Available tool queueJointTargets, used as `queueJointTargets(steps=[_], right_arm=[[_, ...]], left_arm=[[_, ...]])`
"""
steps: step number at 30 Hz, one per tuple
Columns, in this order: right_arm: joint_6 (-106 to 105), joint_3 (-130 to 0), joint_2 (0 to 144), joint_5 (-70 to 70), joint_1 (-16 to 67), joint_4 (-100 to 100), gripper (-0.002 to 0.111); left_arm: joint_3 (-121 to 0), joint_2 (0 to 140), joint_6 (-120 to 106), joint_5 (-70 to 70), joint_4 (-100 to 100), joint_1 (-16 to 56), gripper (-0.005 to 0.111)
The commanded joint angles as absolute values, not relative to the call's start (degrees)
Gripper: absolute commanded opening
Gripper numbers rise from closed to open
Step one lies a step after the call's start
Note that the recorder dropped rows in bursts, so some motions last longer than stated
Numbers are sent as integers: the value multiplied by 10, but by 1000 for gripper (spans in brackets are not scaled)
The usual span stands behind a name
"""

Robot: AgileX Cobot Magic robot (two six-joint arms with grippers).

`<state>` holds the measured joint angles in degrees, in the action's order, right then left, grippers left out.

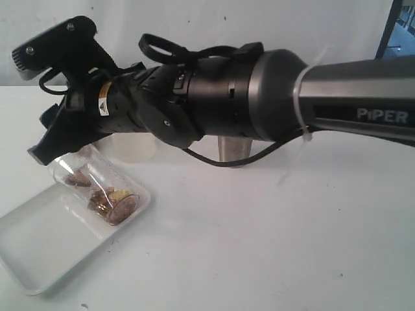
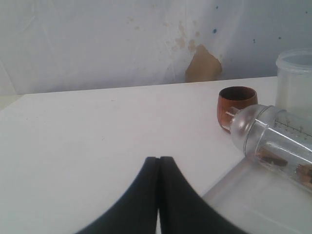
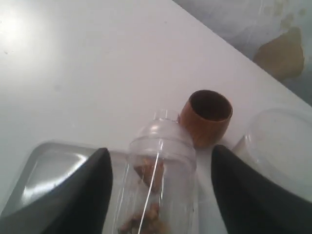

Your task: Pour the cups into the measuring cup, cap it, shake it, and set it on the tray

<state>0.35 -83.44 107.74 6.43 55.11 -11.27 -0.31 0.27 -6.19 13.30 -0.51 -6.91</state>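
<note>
Black-grey right arm (image 1: pixel 279 84) nearest; right gripper (image 3: pixel 158 153) spread, astride capped clear graduated plastic measuring cup (image 1: pixel 97 188) lying on shallow white tray (image 1: pixel 39 253), not touching. Left gripper (image 2: pixel 159 161) pinched together. I'd withdraw straight, avoid rolling it.

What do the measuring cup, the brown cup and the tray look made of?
Measuring cup: clear glossy plastic, contents visible through the wall. Brown cup: looks like wood, matte, streaky grain; could be imitation. Tray: white, smooth, slight sheen, probably plastic.
</note>
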Motion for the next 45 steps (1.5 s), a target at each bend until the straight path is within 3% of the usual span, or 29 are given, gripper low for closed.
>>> queueJointTargets(steps=[1, 6, 13, 25, 28, 30, 31, 34, 39, 45], right_arm=[[39, -835, 1081, 168, 554, -124, 55], [110, -880, 1121, 207, 553, -124, 62], [101, -950, 1200, 276, 554, -127, 85], [47, -1061, 1329, 316, 552, -124, 84], [28, -1062, 1344, 308, 552, -123, 72], [21, -1062, 1344, 296, 554, -128, 48], [21, -1062, 1340, 290, 555, -128, 29], [0, -1062, 1327, 282, 559, -124, -1], [0, -1012, 1276, 159, 559, -58, 0], [9, -839, 1175, -161, 559, -44, 0]], left_arm=[[0, 0, -63, 129, -7, -65, 0], [0, 0, -63, 129, -7, -65, 0], [0, 0, -63, 129, -7, -65, 0], [0, 0, -63, 129, -7, -65, 0], [0, 0, -63, 129, -7, -65, 0], [0, 0, -63, 129, -7, -65, 0], [0, 0, -63, 129, -7, -65, 0], [0, 0, -63, 129, -7, -65, 0], [0, 0, -63, 129, -7, -65, 0], [0, 0, -63, 129, -7, -65, 0]])
